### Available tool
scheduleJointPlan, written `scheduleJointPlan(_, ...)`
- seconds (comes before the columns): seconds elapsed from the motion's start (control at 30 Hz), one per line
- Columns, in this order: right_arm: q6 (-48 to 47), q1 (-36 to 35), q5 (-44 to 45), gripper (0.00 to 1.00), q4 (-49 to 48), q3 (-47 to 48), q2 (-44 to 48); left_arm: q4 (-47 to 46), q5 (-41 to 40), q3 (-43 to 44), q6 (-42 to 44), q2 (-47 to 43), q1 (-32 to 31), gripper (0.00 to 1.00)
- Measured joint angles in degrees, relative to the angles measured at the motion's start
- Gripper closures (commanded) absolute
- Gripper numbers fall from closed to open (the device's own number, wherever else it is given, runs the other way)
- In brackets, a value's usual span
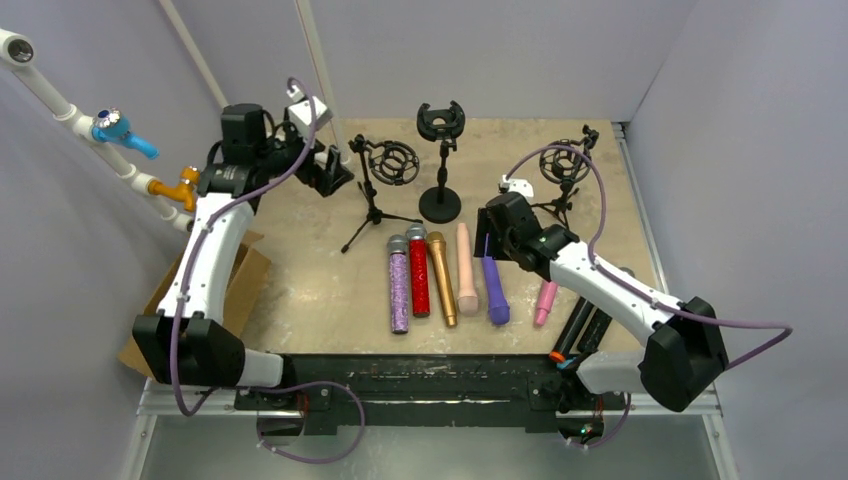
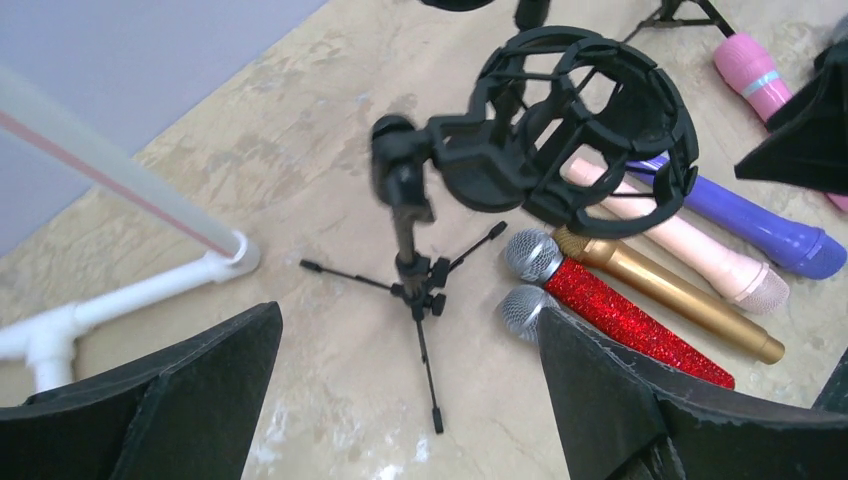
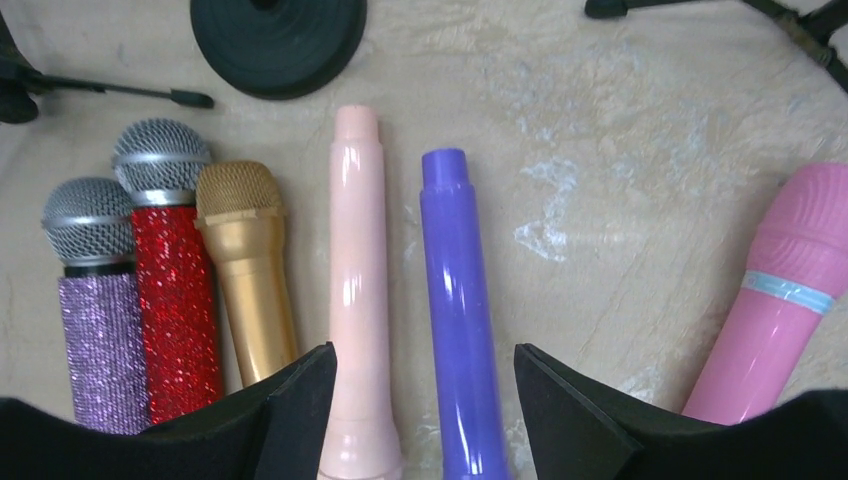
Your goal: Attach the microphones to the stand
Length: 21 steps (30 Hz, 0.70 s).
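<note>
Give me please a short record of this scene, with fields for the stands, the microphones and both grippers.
stands: three, all empty: left tripod stand, round-base stand, right tripod stand
microphones lying down: glittery purple, glittery red, gold, peach, plain purple, pink
left gripper: open, empty, near the left tripod stand's mount
right gripper: open, empty, over the peach and plain purple microphones

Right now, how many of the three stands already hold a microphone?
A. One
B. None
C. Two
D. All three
B: the left tripod's cradle, the round-base stand's clip and the right tripod's cradle are all empty, and the row of microphones lies flat on the table.
</note>
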State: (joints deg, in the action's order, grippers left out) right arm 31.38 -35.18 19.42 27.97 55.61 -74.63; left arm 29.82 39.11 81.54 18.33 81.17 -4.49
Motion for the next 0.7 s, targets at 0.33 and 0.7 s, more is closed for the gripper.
scheduleJointPlan(0.33, 2.10, 0.00, -2.45, 0.32, -1.29, -7.61, -1.27, 15.10, -0.55, -0.17, -1.03, -8.46, 11.04, 0.00)
scheduleJointPlan(0.7, 4.48, -0.07, -5.42, 0.35, -4.55, -17.09, 0.50, 18.29, -0.37, -9.64, 0.15, -22.91, 11.98, 0.00)
